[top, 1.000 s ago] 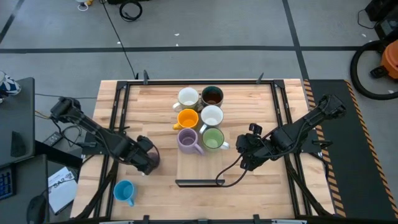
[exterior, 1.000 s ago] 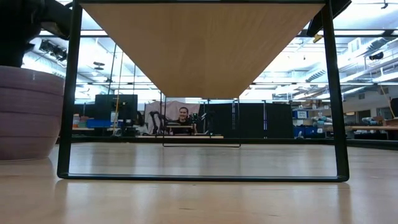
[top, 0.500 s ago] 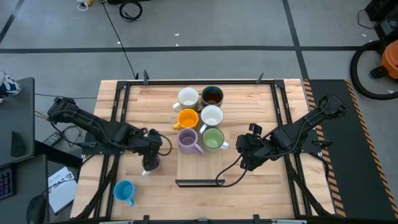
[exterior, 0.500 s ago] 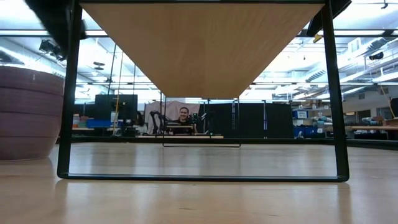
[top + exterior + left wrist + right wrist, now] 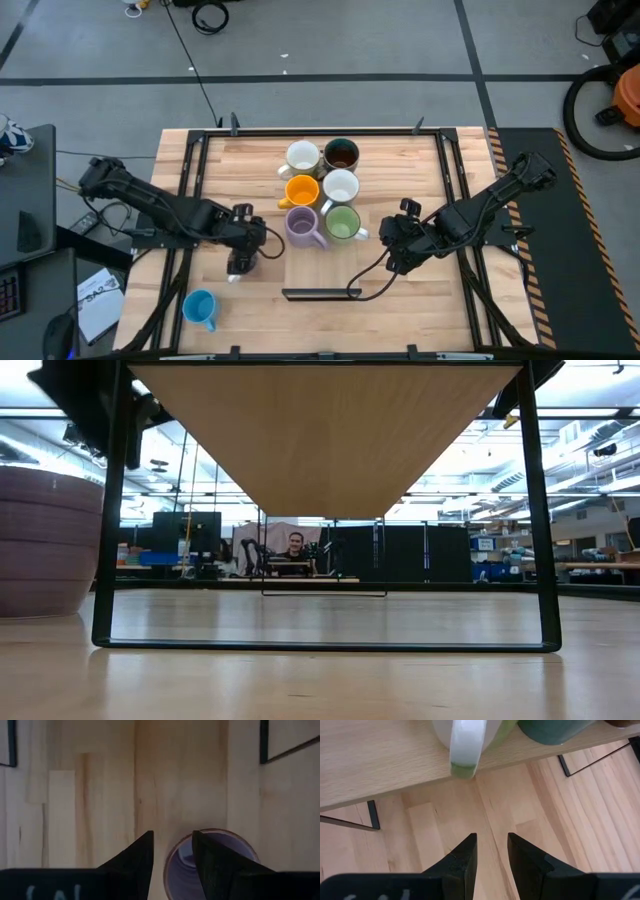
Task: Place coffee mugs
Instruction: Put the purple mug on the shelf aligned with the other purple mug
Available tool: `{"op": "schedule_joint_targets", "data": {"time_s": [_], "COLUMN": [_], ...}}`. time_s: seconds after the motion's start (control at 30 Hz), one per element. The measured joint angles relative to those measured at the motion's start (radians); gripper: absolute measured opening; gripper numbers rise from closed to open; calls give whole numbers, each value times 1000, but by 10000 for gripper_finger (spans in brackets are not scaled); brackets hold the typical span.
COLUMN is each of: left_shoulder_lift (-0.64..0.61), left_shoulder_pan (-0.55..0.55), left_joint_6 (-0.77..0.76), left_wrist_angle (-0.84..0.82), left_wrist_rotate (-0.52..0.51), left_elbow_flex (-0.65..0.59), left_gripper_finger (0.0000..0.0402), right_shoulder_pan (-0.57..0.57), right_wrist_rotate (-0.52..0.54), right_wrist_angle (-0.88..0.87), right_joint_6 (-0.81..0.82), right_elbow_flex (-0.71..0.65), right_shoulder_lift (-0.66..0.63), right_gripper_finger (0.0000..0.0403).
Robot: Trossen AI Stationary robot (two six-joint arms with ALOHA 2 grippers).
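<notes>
Lavender mugs [image 5: 303, 227]: 2, 1 gripped by left end effector [image 5: 243, 255]; right [image 5: 392, 250] narrow, empty.

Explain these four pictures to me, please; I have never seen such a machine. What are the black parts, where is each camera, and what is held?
This is a robot with two dark arms at a wooden table; each arm ends in a two-finger gripper. One picture looks straight down, one looks level across the tabletop, and two come from cameras on the wrists. On a raised wooden platform stand six mugs: a white mug, a dark grey mug, an orange mug, another white mug, a lavender mug and a green mug. A light blue mug stands on the table. The left gripper pinches the wall of a second lavender mug beside the platform. The right gripper is open and empty, near the green mug's handle.
</notes>
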Motion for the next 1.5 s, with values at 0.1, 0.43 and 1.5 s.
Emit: {"op": "schedule_joint_targets", "data": {"time_s": [0.1, 0.43, 1.5], "left_shoulder_lift": [4, 4, 4], "left_shoulder_pan": [-3, -4, -4], "left_joint_6": [16, 11, -638], "left_wrist_angle": [-7, 29, 152], "left_wrist_rotate": [-1, 11, -5], "left_elbow_flex": [-26, -112, -192], "left_gripper_finger": [141, 141, 20], "right_shoulder_pan": [0, 0, 0], "right_wrist_rotate": [0, 0, 0], "right_wrist_angle": [1, 20, 37], "right_joint_6": [0, 0, -8], "right_elbow_flex": [0, 0, 0], "right_shoulder_lift": [0, 0, 0], "right_gripper_finger": [113, 113, 114]}}
